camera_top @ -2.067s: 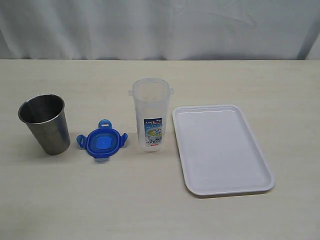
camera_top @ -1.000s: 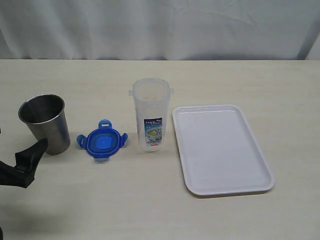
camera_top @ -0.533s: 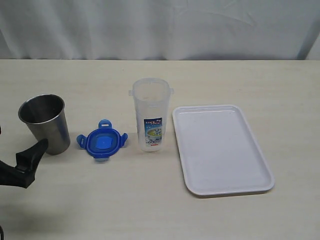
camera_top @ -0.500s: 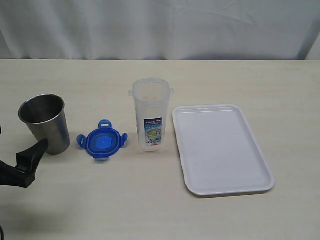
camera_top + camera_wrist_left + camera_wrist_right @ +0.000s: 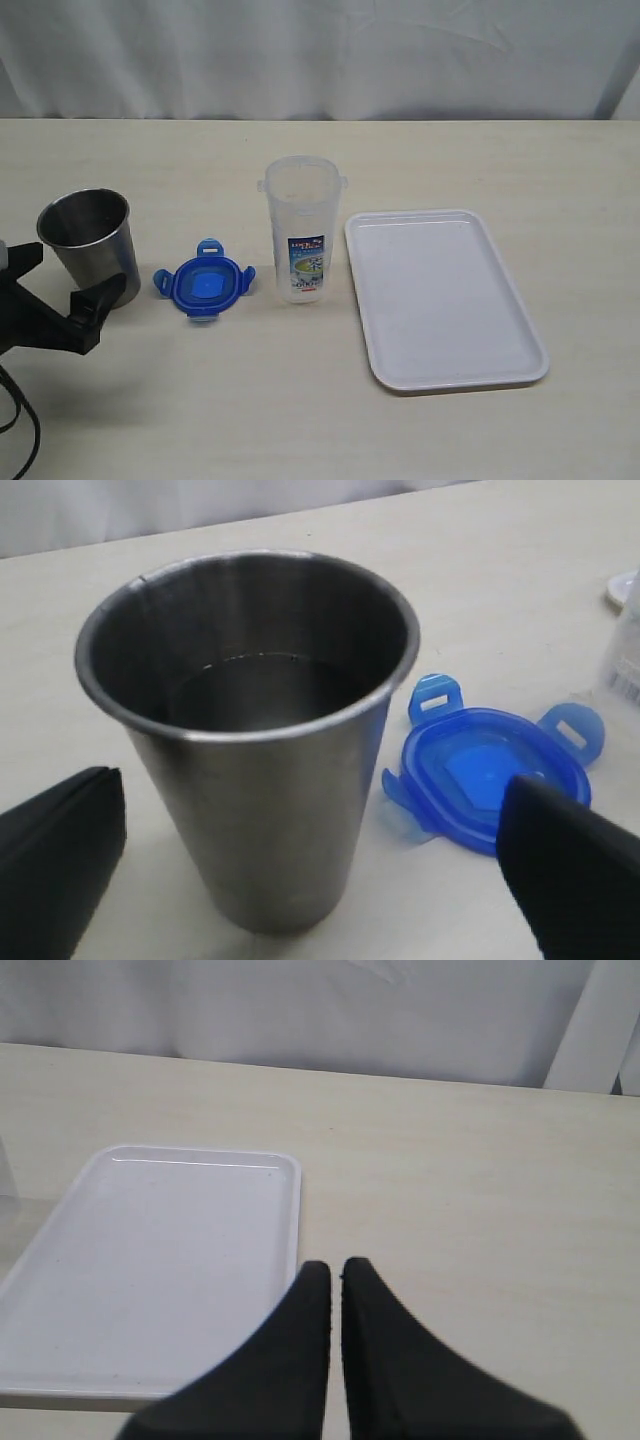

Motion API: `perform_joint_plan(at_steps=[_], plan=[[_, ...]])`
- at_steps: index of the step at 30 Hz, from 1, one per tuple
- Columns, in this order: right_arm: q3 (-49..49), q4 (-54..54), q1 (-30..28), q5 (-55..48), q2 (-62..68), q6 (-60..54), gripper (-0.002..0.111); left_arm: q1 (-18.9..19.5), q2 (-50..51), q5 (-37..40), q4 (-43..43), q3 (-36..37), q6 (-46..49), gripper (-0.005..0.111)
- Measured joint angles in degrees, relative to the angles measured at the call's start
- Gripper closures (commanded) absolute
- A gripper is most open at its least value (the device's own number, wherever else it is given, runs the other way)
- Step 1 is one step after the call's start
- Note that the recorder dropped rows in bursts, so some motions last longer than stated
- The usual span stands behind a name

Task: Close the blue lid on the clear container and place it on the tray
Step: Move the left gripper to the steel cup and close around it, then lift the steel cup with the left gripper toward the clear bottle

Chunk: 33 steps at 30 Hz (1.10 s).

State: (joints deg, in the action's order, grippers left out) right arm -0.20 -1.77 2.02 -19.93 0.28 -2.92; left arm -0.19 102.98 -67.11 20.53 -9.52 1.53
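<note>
Lid (image 5: 204, 287) light, stiff: to be pinched at rim; left tool (image 5: 75, 268) apart at its 9 o'clock, right tool (image 5: 335, 1290) together

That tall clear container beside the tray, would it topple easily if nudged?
Probably: the clear container is tall, narrow and looks empty, so likely light and tippy. Its smooth plastic wall may slip in a grip.

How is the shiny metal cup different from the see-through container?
The steel cup is shiny grey metal; the clear container is see-through plastic. The steel cup is plain and narrows downward; the clear container has straight sides and a printed label. Both stand upright, open-topped, on the table.
</note>
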Motion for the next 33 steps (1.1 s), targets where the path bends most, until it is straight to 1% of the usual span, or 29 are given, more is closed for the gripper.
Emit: perform_joint_plan(at_steps=[10, 13, 19, 25, 33], plan=[[0.0, 0.0, 0.0, 0.0, 0.0, 0.0, 0.104, 0.0, 6.8, 0.0, 0.0, -5.6, -0.1, 0.002], [0.0, 0.0, 0.0, 0.0, 0.0, 0.0, 0.104, 0.0, 8.1, -0.5, 0.0, -5.9, -0.1, 0.002], [0.0, 0.0, 0.0, 0.0, 0.0, 0.0, 0.104, 0.0, 8.5, -0.8, -0.1, -7.2, -0.1, 0.002], [0.0, 0.0, 0.0, 0.0, 0.0, 0.0, 0.104, 0.0, 8.5, 3.0, -0.6, -9.2, -0.1, 0.002], [0.0, 0.0, 0.0, 0.0, 0.0, 0.0, 0.104, 0.0, 8.5, 2.3, -0.7, -9.2, 0.1, 0.002]])
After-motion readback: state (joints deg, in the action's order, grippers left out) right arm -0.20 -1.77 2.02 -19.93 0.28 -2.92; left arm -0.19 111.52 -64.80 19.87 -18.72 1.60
